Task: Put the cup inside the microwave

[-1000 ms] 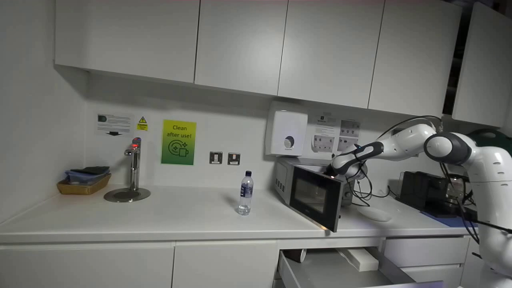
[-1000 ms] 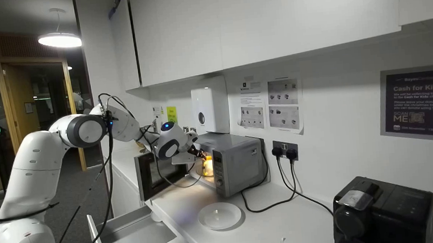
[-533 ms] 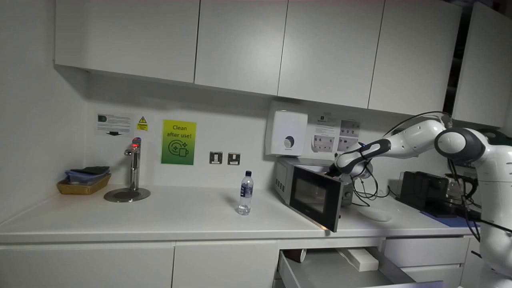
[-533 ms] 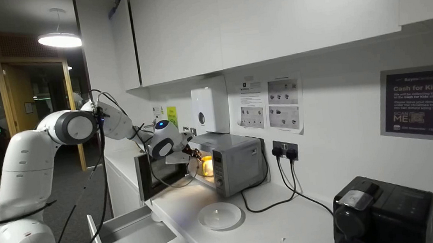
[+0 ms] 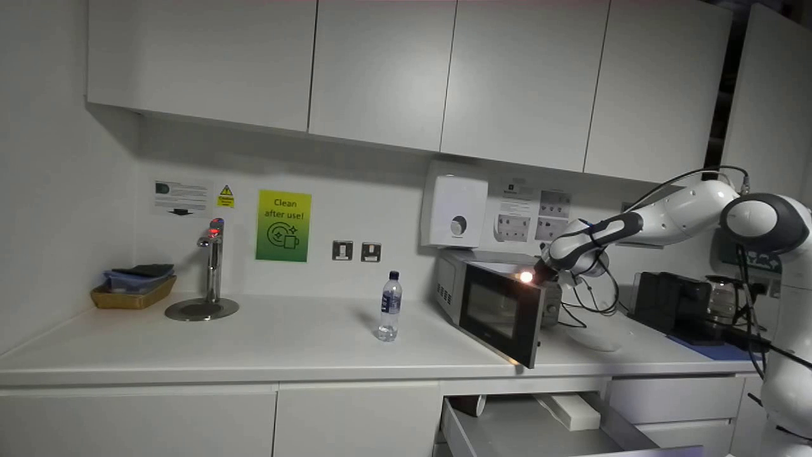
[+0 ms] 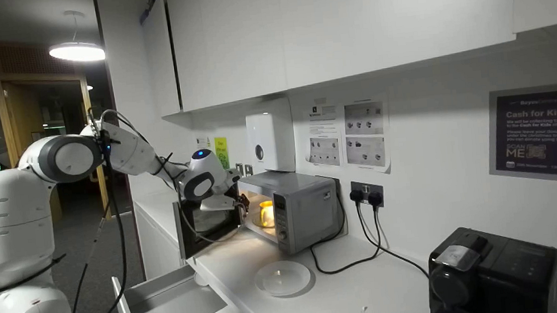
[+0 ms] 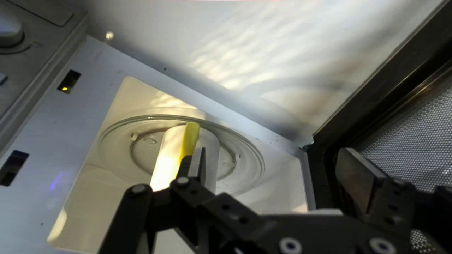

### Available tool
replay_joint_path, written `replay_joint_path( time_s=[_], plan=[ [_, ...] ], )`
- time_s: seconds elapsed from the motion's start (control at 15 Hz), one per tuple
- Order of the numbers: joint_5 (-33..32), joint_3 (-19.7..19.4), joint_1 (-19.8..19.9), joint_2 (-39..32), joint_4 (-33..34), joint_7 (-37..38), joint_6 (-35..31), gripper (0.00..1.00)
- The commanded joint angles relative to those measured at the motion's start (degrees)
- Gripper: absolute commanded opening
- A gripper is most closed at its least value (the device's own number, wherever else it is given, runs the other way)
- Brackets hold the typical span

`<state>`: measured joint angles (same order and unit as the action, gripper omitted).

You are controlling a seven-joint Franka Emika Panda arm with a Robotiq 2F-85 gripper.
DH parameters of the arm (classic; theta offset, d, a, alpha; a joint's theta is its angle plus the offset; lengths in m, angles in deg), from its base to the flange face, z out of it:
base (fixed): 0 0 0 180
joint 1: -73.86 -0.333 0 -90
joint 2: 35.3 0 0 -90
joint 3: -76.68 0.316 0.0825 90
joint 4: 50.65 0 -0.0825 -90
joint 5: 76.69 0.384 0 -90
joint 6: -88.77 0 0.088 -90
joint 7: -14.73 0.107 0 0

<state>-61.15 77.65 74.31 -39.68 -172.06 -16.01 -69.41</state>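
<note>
The microwave [image 6: 311, 209] stands open and lit, a glass turntable [image 7: 249, 145] within; the gripper [image 7: 272, 157] hangs at the microwave's mouth, jaws wide apart, holding nothing; the cup [image 6: 267, 215] stands upright on the turntable, deeper in, apart from the gripper, yellow handle [image 7: 190, 137] outward; the next move presumably withdraws away from it.

I count one microwave [image 6: 309, 219] with one door [image 5: 493, 309], and inside it one cup [image 6: 267, 214] and one glass turntable [image 7: 247, 162]. My one gripper [image 7: 274, 155] has two fingers [image 7: 357, 176]. On the counter [image 5: 273, 336] I count one plate [image 6: 280, 277], one water bottle [image 5: 389, 309], one basket [image 5: 134, 298], one tap [image 5: 214, 266], one black boxy machine [image 6: 502, 268] and one glass jug [image 5: 722, 298]. In one pulled-out drawer [image 5: 517, 431] I see one white box [image 5: 576, 416] and one dark cup-shaped thing [image 5: 467, 405]. On the wall [image 5: 374, 203] I find one white dispenser [image 5: 452, 206], one green-yellow poster [image 5: 283, 225], two metal switch plates [image 5: 342, 250] and one socket plate [image 6: 365, 187], which takes two black plugs [image 6: 375, 198].
</note>
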Motion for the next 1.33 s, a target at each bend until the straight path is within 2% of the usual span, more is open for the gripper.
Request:
replay_joint_path(
  time_s=[0.0, 0.33, 0.53, 1.27],
  plan=[
    [-5.74, -0.89, 0.94, 7.27, -4.7, 4.03, 5.67, 1.0],
    [-12.23, -2.64, 1.08, 13.61, -5.48, 8.23, 13.37, 1.0],
    [-12.99, -3.38, 0.92, 16.44, -5.19, 9.2, 17.76, 1.0],
    [-16.81, -4.4, 1.39, 27.3, -7.6, 13.51, 24.8, 1.0]
  ],
)
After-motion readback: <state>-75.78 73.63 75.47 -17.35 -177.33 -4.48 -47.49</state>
